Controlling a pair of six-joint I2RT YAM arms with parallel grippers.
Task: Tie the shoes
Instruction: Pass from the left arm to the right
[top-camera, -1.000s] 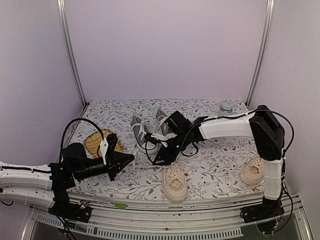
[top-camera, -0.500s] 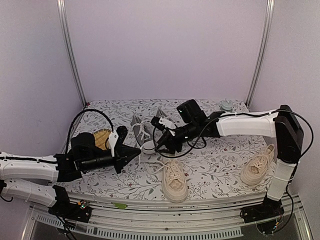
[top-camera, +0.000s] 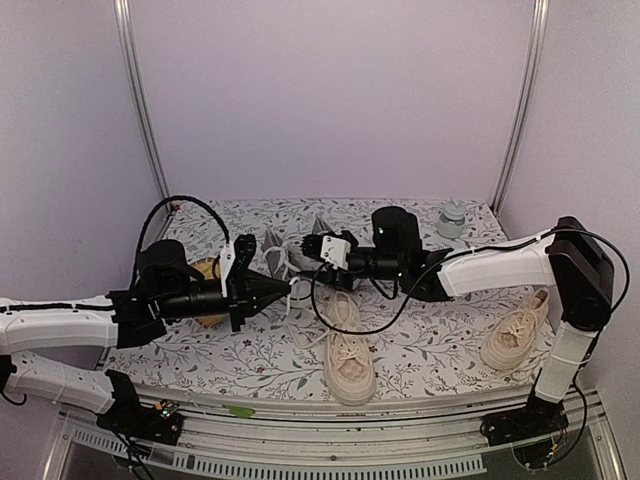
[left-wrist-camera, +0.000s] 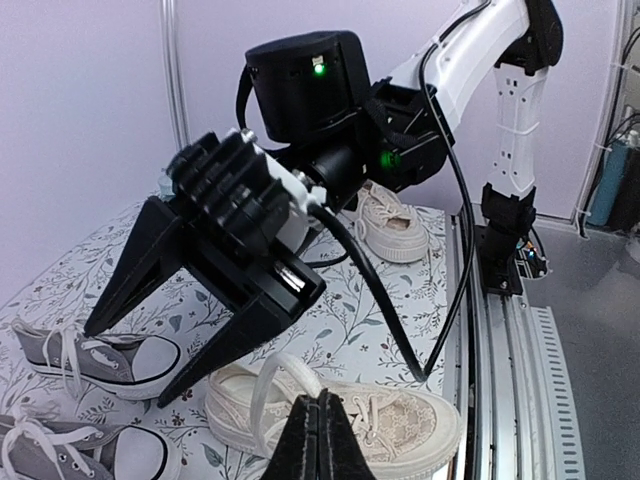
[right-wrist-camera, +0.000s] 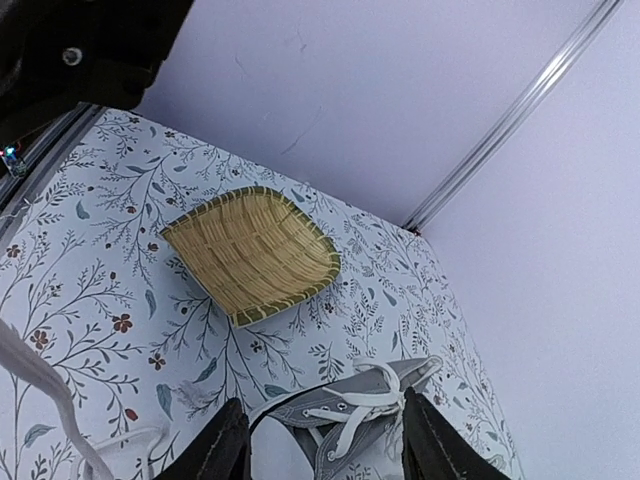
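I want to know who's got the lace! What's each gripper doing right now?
Left gripper: shut, pinching the cream lace.
Right gripper: open, holding nothing.

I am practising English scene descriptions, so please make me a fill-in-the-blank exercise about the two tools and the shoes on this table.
1. The left tool is ___ on a cream lace of the near cream shoe.
2. The right tool holds nothing; its jaws stand ___.
3. The grey shoes have ___ laces.
4. The second cream shoe lies beside the ___ arm.

Missing words: shut; open; white; right
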